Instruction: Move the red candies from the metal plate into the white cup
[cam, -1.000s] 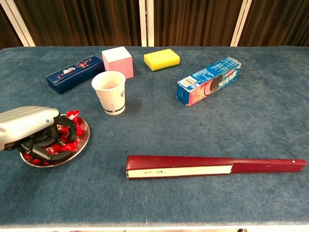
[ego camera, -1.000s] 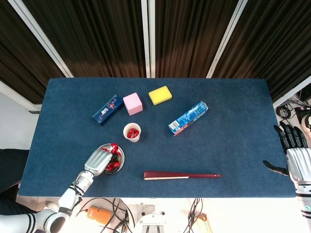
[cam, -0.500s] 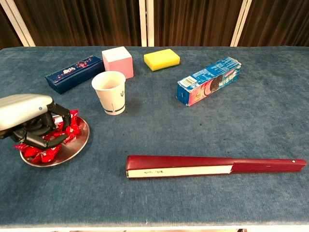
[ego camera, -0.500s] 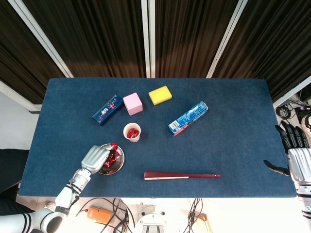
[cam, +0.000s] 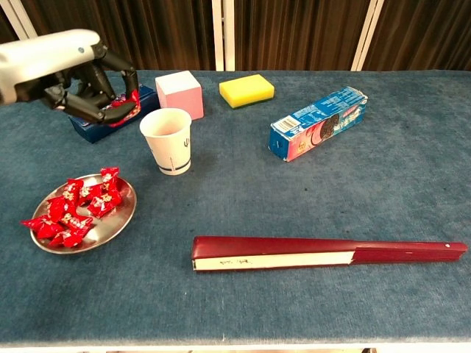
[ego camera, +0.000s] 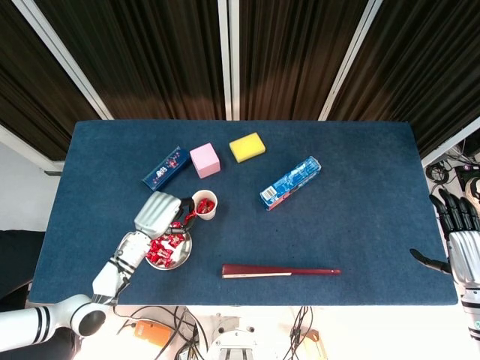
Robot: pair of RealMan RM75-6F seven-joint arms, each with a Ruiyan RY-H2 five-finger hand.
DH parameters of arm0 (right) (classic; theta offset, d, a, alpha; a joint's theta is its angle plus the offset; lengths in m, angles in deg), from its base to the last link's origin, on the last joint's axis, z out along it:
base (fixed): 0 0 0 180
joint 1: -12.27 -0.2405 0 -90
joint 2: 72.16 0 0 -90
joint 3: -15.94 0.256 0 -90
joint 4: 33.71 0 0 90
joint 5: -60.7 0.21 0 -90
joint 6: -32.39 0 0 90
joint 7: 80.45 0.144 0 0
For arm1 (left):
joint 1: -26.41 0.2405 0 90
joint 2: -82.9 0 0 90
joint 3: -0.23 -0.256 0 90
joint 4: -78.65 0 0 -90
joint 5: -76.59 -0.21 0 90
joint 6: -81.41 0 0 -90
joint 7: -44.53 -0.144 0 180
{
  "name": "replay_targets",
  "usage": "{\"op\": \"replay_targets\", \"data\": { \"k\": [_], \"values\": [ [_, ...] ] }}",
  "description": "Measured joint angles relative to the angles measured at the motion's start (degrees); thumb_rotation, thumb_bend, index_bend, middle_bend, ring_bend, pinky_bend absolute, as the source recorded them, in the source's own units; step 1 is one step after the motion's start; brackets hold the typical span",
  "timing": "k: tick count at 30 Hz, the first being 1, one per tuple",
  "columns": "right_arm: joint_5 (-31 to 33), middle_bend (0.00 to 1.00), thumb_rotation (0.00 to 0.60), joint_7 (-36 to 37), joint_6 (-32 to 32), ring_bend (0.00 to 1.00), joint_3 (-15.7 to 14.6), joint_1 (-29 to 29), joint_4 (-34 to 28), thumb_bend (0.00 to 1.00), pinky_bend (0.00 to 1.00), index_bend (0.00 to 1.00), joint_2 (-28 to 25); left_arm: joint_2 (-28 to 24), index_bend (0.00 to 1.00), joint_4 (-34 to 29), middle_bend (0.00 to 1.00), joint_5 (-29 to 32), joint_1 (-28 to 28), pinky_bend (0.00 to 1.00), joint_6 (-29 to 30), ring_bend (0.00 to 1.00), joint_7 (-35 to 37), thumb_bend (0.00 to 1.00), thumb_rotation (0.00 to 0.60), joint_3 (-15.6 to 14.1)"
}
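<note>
The blue table fills both views, and across the lower middle of the chest view lies the long red folded fan, with a blue biscuit box at centre right. In the upper left of that view the left hand is raised, its dark fingers curled around one red candy, just left of and above the white cup; the head view shows red candies already inside the cup. The right hand rests at the far right edge, fingers spread and holding nothing. The metal plate at lower left carries the remaining candies. These look light, with crinkly, probably slippery wrappers, so pinching the firm middle should hold better than the twisted ends.
</note>
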Motion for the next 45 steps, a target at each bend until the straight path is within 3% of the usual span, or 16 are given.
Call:
{"op": "replay_targets", "data": {
  "k": [8,13,18,23,29,34,40,45],
  "values": [
    [0.45,0.0,0.6,0.7,-0.09,0.0,0.07,0.16,0.57,0.12,0.0,0.0,-0.08,2.93,0.55,2.84,0.93,10.18,-6.2,0.72,-4.36,0.84,-4.84,0.39,0.512,3.96],
    [0.83,0.0,0.6,1.32,-0.15,0.0,0.11,0.31,1.21,0.12,0.0,0.0,0.03,5.04,0.52,6.14,0.93,16.24,-8.65,0.72,-5.35,0.84,-7.75,0.34,0.513,4.37],
    [0.68,0.0,0.6,1.27,-0.26,0.0,0.12,0.21,1.3,0.12,0.0,0.0,0.12,6.52,0.43,8.44,0.93,18.15,-9.53,0.72,-5.1,0.84,-7.62,0.25,0.519,3.86],
    [0.58,0.0,0.6,0.95,-0.19,0.0,0.14,0.22,1.0,0.12,0.0,0.0,0.09,6.33,0.36,8.43,0.93,17.35,-9.29,0.72,-3.94,0.84,-6.74,0.21,0.52,2.98],
    [0.3,0.0,0.6,0.71,0.29,0.0,0.17,0.37,0.6,0.12,0.0,0.0,-0.11,4.88,0.36,6.56,0.93,13.57,-7.57,0.72,-0.6,0.84,-5.07,0.21,0.52,1.97],
    [0.05,0.0,0.6,0.49,0.17,0.0,0.15,0.25,0.56,0.12,0.0,0.0,0.02,0.65,0.38,1.81,0.93,7.49,-3.15,0.72,5.14,0.84,-1.13,0.22,0.522,0.08],
    [-0.12,0.0,0.6,0.06,-0.47,0.0,0.2,-0.29,0.48,0.12,0.0,0.0,0.44,-3.0,0.41,-0.93,0.93,1.26,2.28,0.72,9.53,0.84,2.32,0.23,0.521,-4.95],
    [-0.43,0.0,0.6,-0.57,-1.13,0.0,0.24,-0.89,0.18,0.12,0.0,0.0,0.61,-1.35,0.41,0.76,0.93,0.05,3.82,0.72,8.58,0.84,0.49,0.23,0.522,-9.45]
  ]
}}
